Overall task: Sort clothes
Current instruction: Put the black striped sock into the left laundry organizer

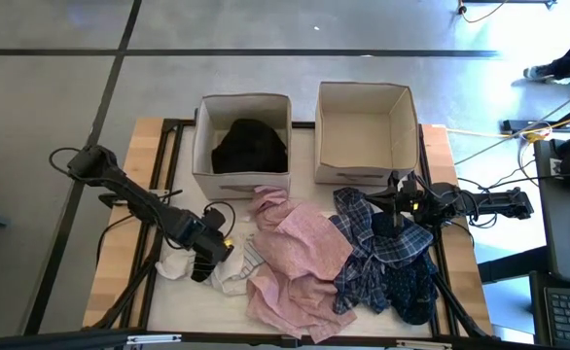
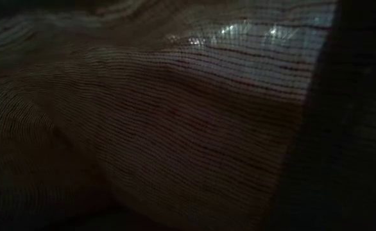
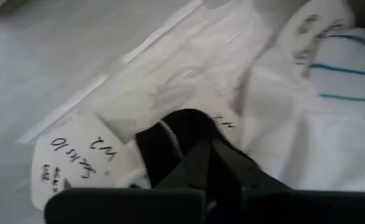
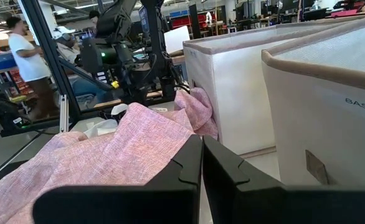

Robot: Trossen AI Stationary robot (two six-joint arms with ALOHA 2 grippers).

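The left end effector (image 1: 204, 255) sits low on the worktop (image 1: 134, 175) over the white socks (image 1: 173, 264), its fingers pinched together on black fabric. The right end effector (image 1: 394, 222) (fingers pressed together, empty) hovers above the blue plaid garment (image 1: 387, 248), beside the pale pink garment (image 1: 295, 253).

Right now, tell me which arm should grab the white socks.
Left. The left gripper hangs right beside the white socks at the table's left front, and its wrist view is filled with white fabric. The right gripper is over the blue plaid garment, with the pale pink garment between.
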